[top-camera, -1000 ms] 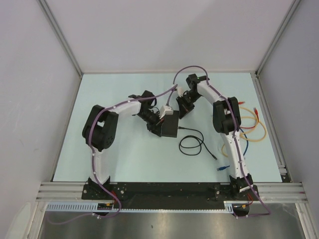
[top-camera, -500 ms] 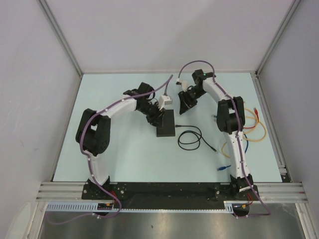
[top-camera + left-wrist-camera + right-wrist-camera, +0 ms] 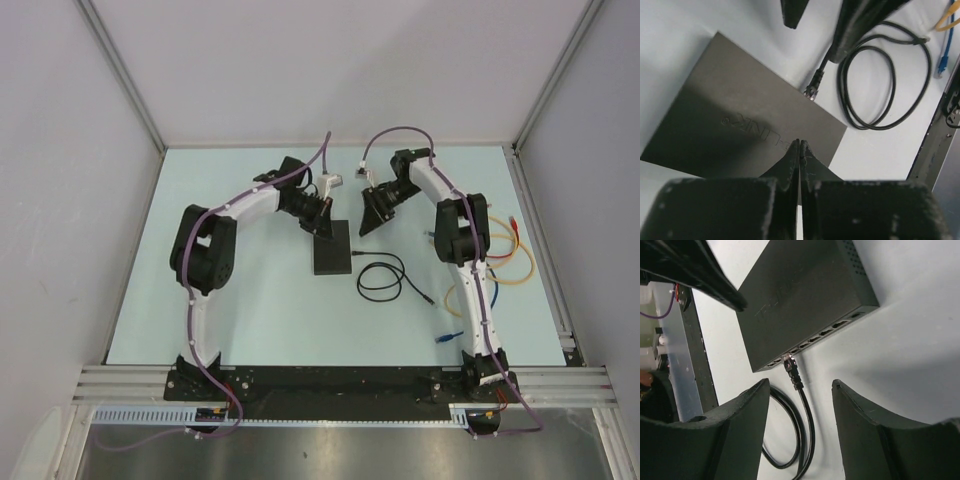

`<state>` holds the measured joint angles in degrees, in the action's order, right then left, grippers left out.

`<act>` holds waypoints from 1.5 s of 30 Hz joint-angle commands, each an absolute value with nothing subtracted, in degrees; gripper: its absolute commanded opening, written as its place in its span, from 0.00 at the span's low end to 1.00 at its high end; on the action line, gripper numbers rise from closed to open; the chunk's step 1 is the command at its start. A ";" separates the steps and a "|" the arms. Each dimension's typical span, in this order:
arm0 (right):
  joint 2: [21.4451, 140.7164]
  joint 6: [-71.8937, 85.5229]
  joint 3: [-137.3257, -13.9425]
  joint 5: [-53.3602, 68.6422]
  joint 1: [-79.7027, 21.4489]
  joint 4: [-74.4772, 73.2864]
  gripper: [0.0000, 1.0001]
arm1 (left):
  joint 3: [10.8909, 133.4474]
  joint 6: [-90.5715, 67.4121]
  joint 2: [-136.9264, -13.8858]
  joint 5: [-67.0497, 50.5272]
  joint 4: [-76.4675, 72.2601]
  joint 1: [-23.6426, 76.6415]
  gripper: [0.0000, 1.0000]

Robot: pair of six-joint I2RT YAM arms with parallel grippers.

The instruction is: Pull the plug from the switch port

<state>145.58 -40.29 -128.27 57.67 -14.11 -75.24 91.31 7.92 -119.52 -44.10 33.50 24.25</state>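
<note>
Whether the plug (image 3: pixel 790 365) sits in the switch (image 3: pixel 800 295) or just outside it cannot be told.

Top view bright & even, diffuse light, prob. from overhead, w/ only faint shadows on the pale table (image 3: pixel 250 300). Left wrist cam: left gripper (image 3: pixel 799 143) is a blurred dark mass up close, and the switch (image 3: pixel 740 115) just ahead of it fades from grey sheen to deep shade nearest the tips. Right wrist cam: right gripper (image 3: pixel 801 385) soft, out of focus; sharp beyond it, w/ a soft shadow beside the switch.

on the table (image 3: pixel 250 310), right side — a yellow cable loop (image 3: pixel 508 283), a blue plug (image 3: pixel 446 338), a red-tipped lead (image 3: pixel 512 222).
</note>
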 commanded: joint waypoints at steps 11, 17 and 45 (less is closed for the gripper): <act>150.20 -43.33 -126.65 59.24 -18.37 -79.01 0.56 | 92.11 6.24 -123.92 -38.06 33.92 24.43 0.00; 151.00 -44.56 -125.86 59.24 -19.25 -80.16 0.50 | 92.02 7.12 -124.54 -37.18 34.19 24.78 0.00; 153.02 -40.96 -124.28 55.47 -19.86 -77.96 0.16 | 91.85 8.96 -124.01 -34.89 34.37 26.28 0.00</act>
